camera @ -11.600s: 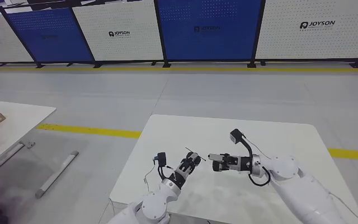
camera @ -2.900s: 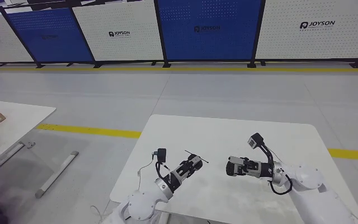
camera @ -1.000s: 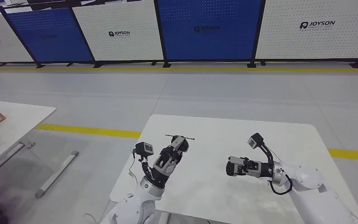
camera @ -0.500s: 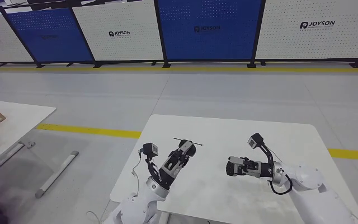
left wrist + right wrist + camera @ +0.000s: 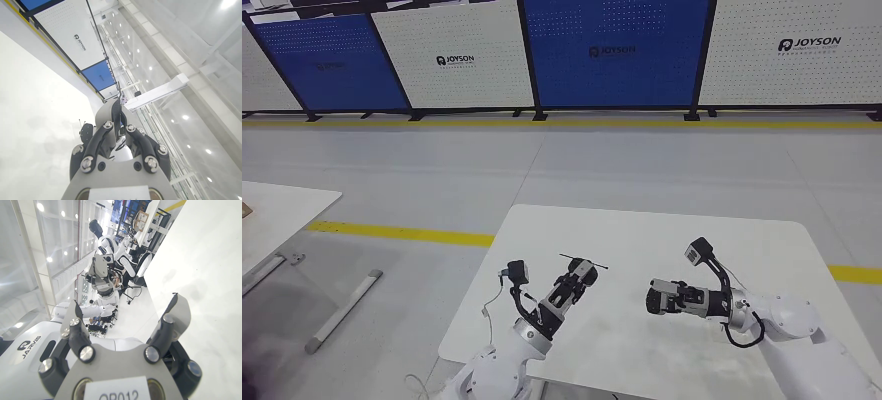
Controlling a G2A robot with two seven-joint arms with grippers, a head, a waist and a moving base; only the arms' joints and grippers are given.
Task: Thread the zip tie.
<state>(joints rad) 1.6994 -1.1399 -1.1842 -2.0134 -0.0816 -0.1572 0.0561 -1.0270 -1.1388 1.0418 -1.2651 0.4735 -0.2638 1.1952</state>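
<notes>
Left gripper: closed on the zip tie.
Right gripper: wide open, empty.
Risk: I fear the thin tie twists in this pinch.

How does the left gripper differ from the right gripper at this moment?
The left gripper is shut, while the right gripper is open. The left gripper pinches the thin black zip tie, which sticks out on both sides of it; the right gripper holds nothing. Both are above the white table, apart from each other.
</notes>
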